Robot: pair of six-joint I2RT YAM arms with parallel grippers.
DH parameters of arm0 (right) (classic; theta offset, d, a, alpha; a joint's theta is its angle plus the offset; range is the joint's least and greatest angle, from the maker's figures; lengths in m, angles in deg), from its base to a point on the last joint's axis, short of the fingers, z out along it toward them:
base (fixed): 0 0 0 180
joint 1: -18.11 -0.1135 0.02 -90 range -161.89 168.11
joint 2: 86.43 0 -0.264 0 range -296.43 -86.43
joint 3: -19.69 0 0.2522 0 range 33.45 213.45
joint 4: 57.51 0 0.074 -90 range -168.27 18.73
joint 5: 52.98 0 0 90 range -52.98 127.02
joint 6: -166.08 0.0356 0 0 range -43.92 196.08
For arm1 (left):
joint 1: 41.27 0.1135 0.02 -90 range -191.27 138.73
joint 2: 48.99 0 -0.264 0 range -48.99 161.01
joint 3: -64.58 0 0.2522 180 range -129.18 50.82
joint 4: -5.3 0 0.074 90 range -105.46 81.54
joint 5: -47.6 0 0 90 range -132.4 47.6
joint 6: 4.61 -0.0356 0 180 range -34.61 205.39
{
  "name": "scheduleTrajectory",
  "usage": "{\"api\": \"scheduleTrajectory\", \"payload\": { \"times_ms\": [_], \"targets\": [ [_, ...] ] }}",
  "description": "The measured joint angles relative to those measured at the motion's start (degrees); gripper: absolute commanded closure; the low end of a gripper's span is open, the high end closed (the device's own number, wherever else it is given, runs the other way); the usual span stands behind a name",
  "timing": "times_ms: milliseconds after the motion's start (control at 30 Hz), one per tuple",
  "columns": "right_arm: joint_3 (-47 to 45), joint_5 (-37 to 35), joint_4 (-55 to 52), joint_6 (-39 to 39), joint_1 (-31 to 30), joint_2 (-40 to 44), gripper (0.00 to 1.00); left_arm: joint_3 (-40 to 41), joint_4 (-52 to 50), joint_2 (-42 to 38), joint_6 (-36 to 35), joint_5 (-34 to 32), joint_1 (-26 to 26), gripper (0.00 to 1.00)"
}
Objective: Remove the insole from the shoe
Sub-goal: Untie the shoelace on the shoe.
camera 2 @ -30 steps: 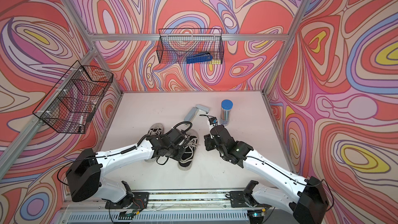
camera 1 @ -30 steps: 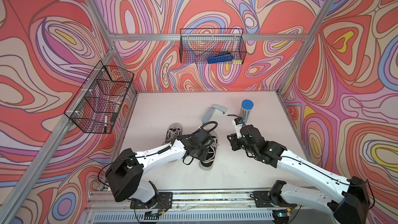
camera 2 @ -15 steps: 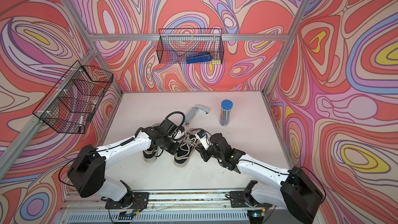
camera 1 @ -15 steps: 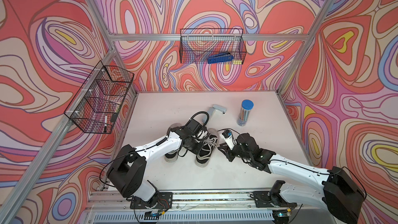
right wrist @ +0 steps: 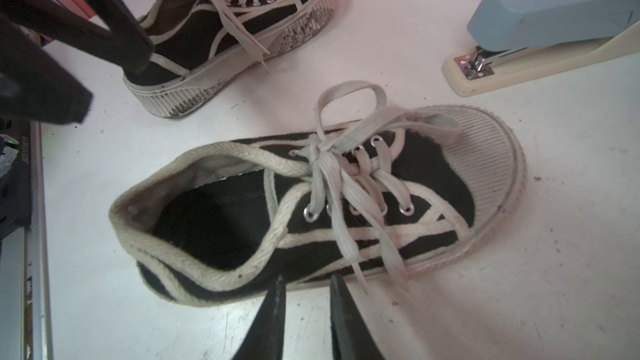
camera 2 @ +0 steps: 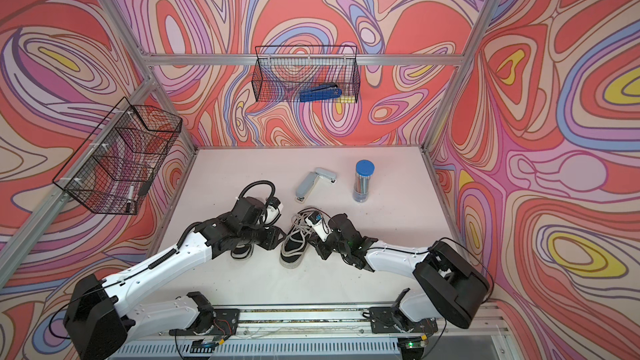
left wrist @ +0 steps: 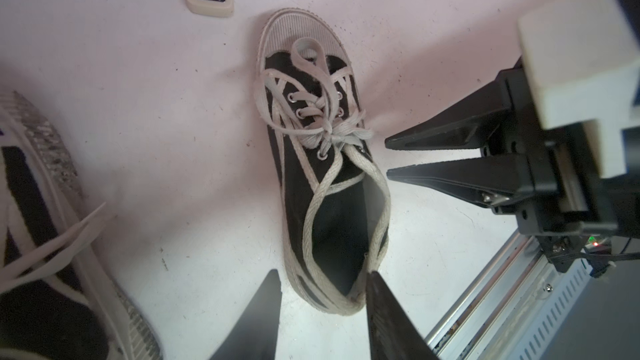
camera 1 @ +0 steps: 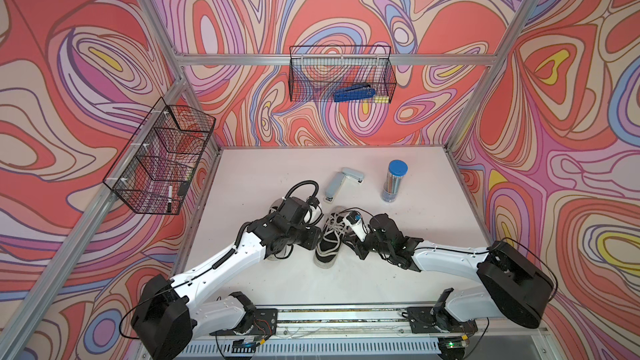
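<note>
Straight to the middle of the desk (camera 1: 277, 167), a touch toward the front edge: black canvas shoe (camera 1: 327, 242), upright on its pale ribbed sole, toe toward the back edge, heel toward the front edge, grey laces tied in a loose bow. Down inside the opening, dark and flat, the insole (right wrist: 207, 226), still in the shoe.

Now the left gripper (left wrist: 322, 274): poised over the heel end, jaws well apart, clamped on nothing. In the left wrist view, heel rim framed between the two black fingers (left wrist: 381, 306). Cannot tell whether either one touches the rim.

Across to the right gripper (right wrist: 306, 278): low beside the flank of the shoe that faces the right edge, about level with the laces. Jaws only a narrow slit apart, nothing between them, tips aimed at the shoe and just beside it. Touching or not, cannot tell.

Just beside the shoe, toward the left edge, a second shoe (right wrist: 235, 29) of the same kind, scuffed along the sole, largely hidden under the left arm (camera 1: 225, 261) in both top views.

Behind the pair, toward the back edge, a pale blue stapler (camera 1: 343, 181), top raised off its cream base. Near it, toward the right edge, a clear tube (camera 1: 394, 181) with a blue cap, upright.

Up on the back wall, a wire basket (camera 1: 341, 74) with a blue tool (camera 1: 353, 93) lying inside. On the left wall, a divided wire basket (camera 1: 159, 157) with a marker (camera 1: 169, 197) in its nearest compartment.
</note>
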Motion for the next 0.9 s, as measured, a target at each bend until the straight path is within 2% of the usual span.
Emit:
{"api": "scheduleTrajectory", "payload": {
  "times_ms": [133,200,333,900],
  "targets": [
    [0.1,-0.5,2.1,0.1,0.0,-2.1,0.72,1.6,0.1,-0.9,3.0,-0.5,0.0,0.57],
    [0.1,-0.8,2.9,0.0,0.0,-2.4,0.7,1.7,0.1,-0.9,3.7,-0.4,0.0,0.53],
    [0.1,-2.1,4.0,0.0,0.0,-2.4,0.68,1.7,0.2,-0.4,4.4,0.1,0.0,0.51],
    [-1.5,-3.8,6.0,-0.9,0.0,0.6,0.66,1.7,4.0,5.2,5.9,2.3,0.0,0.49]
  ]
}}
